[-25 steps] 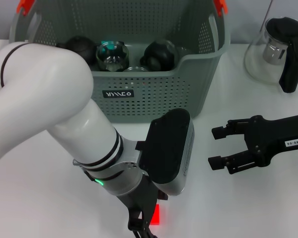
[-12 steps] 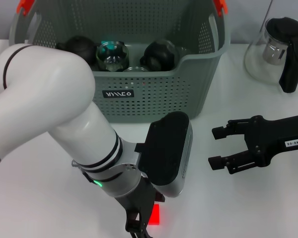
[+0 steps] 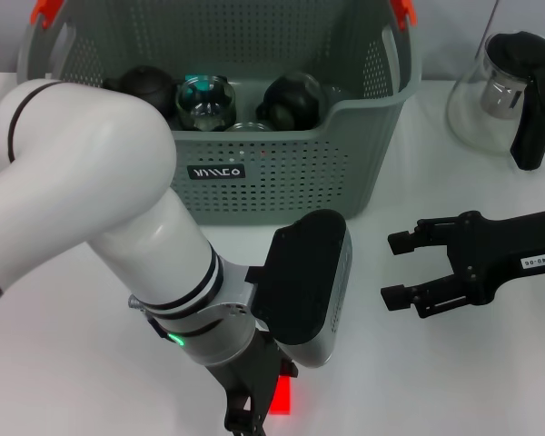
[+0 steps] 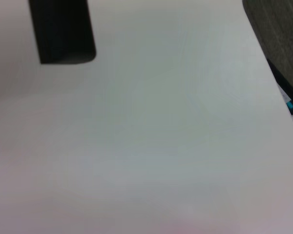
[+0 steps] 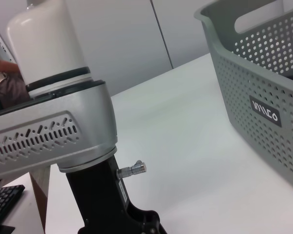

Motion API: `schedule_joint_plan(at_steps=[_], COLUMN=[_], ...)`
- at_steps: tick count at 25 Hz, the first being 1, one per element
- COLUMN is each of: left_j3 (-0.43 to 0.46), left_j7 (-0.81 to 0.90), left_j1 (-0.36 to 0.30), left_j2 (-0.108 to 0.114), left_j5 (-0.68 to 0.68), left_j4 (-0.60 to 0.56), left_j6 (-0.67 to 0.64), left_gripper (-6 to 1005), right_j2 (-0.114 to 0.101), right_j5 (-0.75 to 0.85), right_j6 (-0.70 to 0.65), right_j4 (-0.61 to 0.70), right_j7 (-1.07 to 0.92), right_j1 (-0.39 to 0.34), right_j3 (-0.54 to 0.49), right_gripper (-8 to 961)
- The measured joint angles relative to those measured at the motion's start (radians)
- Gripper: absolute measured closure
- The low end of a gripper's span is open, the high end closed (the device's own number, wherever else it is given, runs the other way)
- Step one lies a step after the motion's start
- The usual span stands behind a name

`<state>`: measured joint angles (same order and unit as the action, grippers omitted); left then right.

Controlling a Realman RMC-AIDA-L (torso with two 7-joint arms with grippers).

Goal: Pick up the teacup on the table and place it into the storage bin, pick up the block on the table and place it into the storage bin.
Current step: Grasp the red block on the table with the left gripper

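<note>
A red block (image 3: 282,397) lies on the white table at the near edge of the head view, partly covered by my left gripper (image 3: 243,416), which points down right beside it. Whether they touch is hidden. The grey-green storage bin (image 3: 282,173) stands at the back, and its perforated wall also shows at the right of the right wrist view (image 5: 254,63). Inside it a glass teacup (image 3: 203,98) rests between two dark round pots. My right gripper (image 3: 395,270) hovers open and empty over the table, right of the bin's front corner.
A glass jug with a black lid (image 3: 509,91) stands at the back right. My bulky left forearm (image 3: 100,209) crosses the left side in front of the bin. The left wrist view shows mostly bare white table (image 4: 151,146).
My left wrist has sunk a little lower and nearer the front edge, so slightly more of the red block shows. The right arm has stayed still.
</note>
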<state>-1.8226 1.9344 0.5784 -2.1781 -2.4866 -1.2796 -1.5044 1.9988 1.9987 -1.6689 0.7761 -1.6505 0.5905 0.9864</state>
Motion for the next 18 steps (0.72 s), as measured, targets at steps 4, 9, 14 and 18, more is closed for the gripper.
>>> schedule_joint_plan(at_steps=[4,9,14,18], left_j3=[0.000,0.000,0.000,0.000], left_j7=[0.000,0.000,0.000,0.000], left_j1=[0.003,0.005,0.008,0.009], left_j2=[0.002,0.003,0.003,0.003], left_j5=[0.000,0.000,0.000,0.000], left_j4=[-0.002,0.000,0.003,0.007], left_j6=[-0.002,0.007,0.010,0.018], left_gripper=[69,69,70,138], right_j2=[0.000,0.000,0.000,0.000], right_j5=[0.000,0.000,0.000,0.000], right_j6=[0.004,0.012,0.013,0.013], right_j4=[-0.006,-0.009,-0.009,-0.009], right_j7=[0.000,0.000,0.000,0.000], right_j1=[0.000,0.001,0.001,0.002], right_j3=[0.000,0.004,0.005,0.006], right_gripper=[7,8,8,8])
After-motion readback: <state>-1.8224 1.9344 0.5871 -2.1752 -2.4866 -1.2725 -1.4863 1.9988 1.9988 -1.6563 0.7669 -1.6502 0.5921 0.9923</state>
